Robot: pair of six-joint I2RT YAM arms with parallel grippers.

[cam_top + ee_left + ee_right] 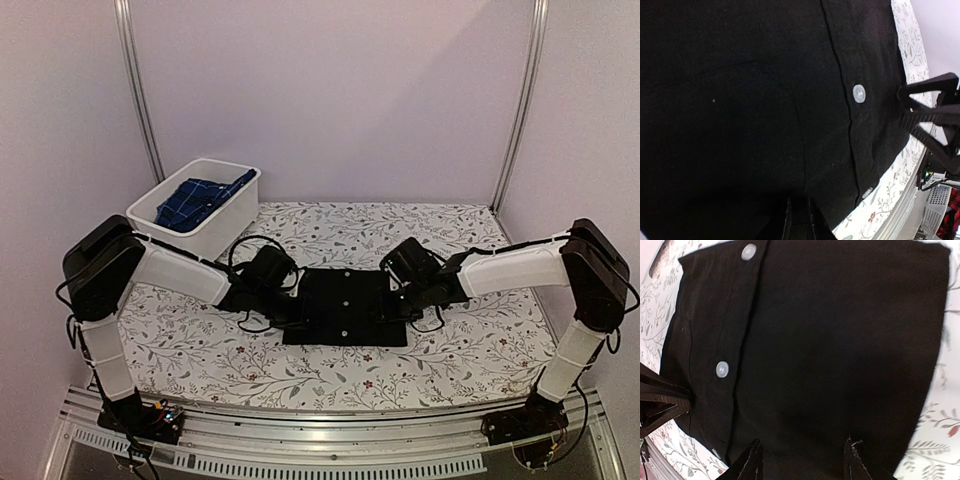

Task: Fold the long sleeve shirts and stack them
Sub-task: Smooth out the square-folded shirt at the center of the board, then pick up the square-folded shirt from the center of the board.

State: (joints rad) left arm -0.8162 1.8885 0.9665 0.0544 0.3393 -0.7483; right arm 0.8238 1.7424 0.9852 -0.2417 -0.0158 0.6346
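Black shirt [345, 305], folded, lies centrally, long side running left–right between the grippers. Left gripper [800, 207] at its left edge, nearly closed, hold on cloth indiscernible. Right gripper [802, 452] at its right edge, parted, empty. Plaid shirt [200, 200] in tub [228, 228], nearer left arm.

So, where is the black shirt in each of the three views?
Top external: black shirt in the middle, lying flat.
Left wrist: it fills most of the picture.
Right wrist: it fills most of the picture too.
Shared landmark: its pale buttons.
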